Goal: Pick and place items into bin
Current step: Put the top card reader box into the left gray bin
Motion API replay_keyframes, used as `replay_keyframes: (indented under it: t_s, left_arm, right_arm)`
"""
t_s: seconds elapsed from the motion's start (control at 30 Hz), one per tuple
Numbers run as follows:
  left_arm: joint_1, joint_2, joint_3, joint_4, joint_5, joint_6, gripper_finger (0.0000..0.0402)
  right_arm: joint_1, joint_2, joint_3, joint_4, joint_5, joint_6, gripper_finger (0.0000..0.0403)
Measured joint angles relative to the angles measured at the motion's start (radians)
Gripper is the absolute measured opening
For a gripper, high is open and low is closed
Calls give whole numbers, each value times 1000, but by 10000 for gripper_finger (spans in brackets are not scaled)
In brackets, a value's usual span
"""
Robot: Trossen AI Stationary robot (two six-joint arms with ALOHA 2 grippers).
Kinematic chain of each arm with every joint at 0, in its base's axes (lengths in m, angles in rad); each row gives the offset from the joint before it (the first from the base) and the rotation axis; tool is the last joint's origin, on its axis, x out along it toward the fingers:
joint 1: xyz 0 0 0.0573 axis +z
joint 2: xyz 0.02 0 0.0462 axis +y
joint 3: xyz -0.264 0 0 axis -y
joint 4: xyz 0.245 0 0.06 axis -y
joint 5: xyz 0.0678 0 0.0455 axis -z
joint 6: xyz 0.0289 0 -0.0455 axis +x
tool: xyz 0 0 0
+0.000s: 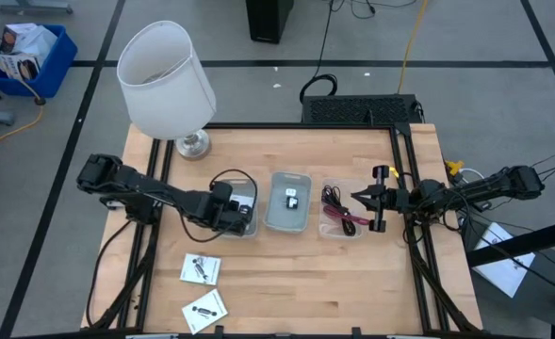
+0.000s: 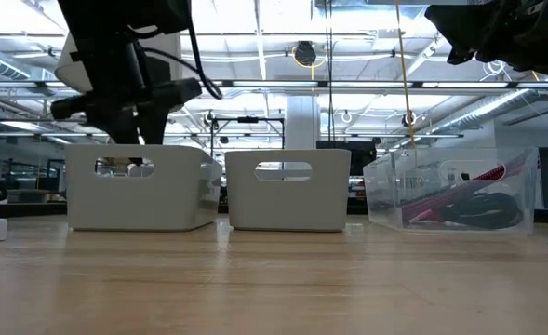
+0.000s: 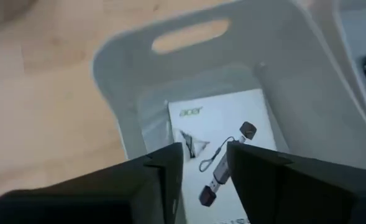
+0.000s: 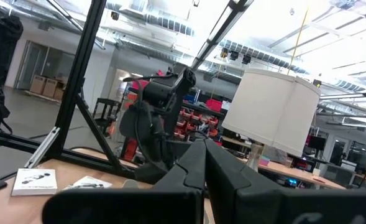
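The left arm reaches in from the table's left edge, its left gripper [image 3: 204, 171] pointing down with the fingers [image 3: 164, 168] parted by a narrow gap and nothing between them. The right arm stretches in from the right edge, held level above the table, its right gripper [image 4: 204, 155] with both fingers pressed together, empty.
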Motion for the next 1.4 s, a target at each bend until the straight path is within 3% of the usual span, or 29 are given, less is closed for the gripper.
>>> replay_keyframes:
  t_s: [0.23,0.43,0.63,0.8,1.0,1.4]
  left_arm:
    - [-42,-149,122,-134,-5,364,141]
    - [-165,-233,242,-252,212,707,125]
    - [-320,-244,152,-426,196,562,108]
    - [-472,-328,-2,-271,154,476,88]
    - [-571,-377,-156,-169,266,355,67]
    - [-584,-373,-307,164,273,559,71]
  right_arm:
    - [0,0,0,-8,0,0,0]
    - [0,0,0,-5,0,-14,0]
    - [0,-20,0,-3,-6,28,0]
    - [-1,-104,4,-145,-79,57,0]
    - [-7,-159,53,-459,-76,182,0]
    - [-7,-159,55,-471,-53,156,0]
